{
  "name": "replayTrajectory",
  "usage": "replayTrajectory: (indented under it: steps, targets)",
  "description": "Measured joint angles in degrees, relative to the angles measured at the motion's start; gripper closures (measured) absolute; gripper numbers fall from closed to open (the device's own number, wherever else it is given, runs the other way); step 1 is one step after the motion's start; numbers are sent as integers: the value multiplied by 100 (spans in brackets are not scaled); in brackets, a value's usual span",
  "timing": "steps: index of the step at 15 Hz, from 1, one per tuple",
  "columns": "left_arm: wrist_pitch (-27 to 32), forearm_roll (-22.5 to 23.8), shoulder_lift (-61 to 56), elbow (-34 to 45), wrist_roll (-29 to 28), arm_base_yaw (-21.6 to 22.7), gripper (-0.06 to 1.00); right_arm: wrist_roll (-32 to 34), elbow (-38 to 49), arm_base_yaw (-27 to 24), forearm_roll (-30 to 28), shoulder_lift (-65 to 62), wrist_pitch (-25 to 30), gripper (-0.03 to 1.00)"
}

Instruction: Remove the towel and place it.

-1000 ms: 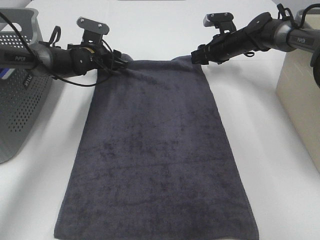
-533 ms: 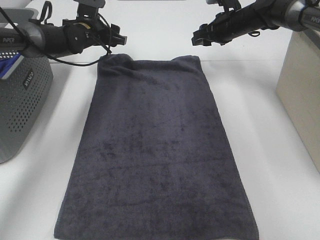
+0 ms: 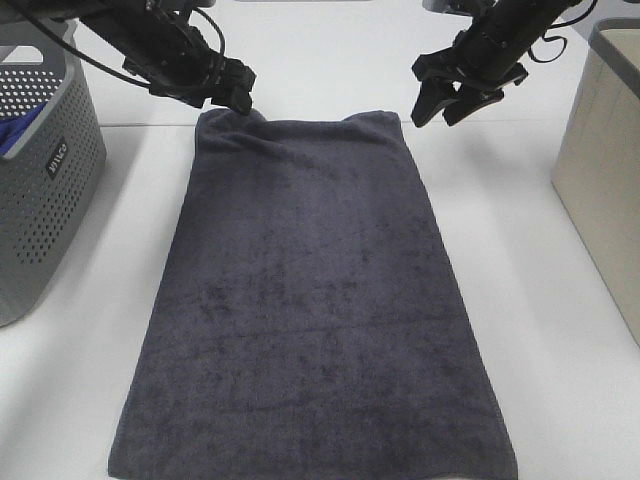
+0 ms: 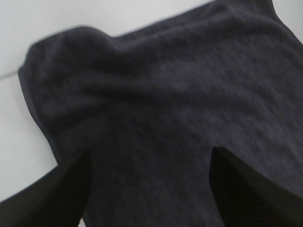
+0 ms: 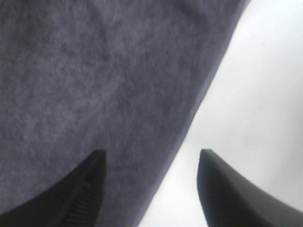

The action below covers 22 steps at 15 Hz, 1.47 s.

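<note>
Large dark charcoal-grey terry towel (image 3: 310, 300) lies flat and spread lengthwise on the white table (image 3: 560, 330), near hem at the front edge of the exterior view, far hem near the 2 arms. Surface mostly smooth; slight rumple at the far left corner. Grey perforated plastic basket (image 3: 40, 200) stands left of the towel, apart from it, with a bit of blue cloth (image 3: 15, 135) showing inside. Beige box-like bin (image 3: 600, 170) stands to the right, apart too. Left gripper (image 3: 235, 95) hangs just over the far left corner, jaws apart, nothing between them; whether a fingertip brushes the cloth can't be told. Right gripper (image 3: 445, 100) hangs just off the far right corner, jaws apart, empty, clear of the towel.
</note>
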Motion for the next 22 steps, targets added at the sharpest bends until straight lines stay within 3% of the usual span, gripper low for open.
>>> replayTrajectory:
  steps: [4,9,10,11,12,14,16,20,22]
  targets:
    - [1954,40,-372,-17,-951,0,28,911,0,0,-435,-327,338,40]
    - [2968,401,-665,-17,-1197,-183,28,1261,447,0,-493,-1175,344,40]
    - [3037,504,-773,-17,-1278,-246,28,1266,785,0,-498,-1473,344,40]
    - [3065,796,-1106,-17,-1473,-286,28,1266,1742,0,-590,-2257,338,40]
    - [3065,796,-1106,-17,-1473,-286,28,1266,1742,0,-590,-2257,338,40]
    - [3077,1564,-1816,-17,-1856,-275,28,1266,2997,0,-848,-3627,350,40]
    - [3071,2028,-2469,115,-2137,-269,28,1278,3587,0,-900,-4618,350,40]
    - [3088,2997,-3908,1639,-2641,-269,28,1971,4463,0,-1570,-5930,361,38]
    - [3094,3209,-4841,2550,-2888,-92,28,2298,4836,0,-1719,-6480,361,38]
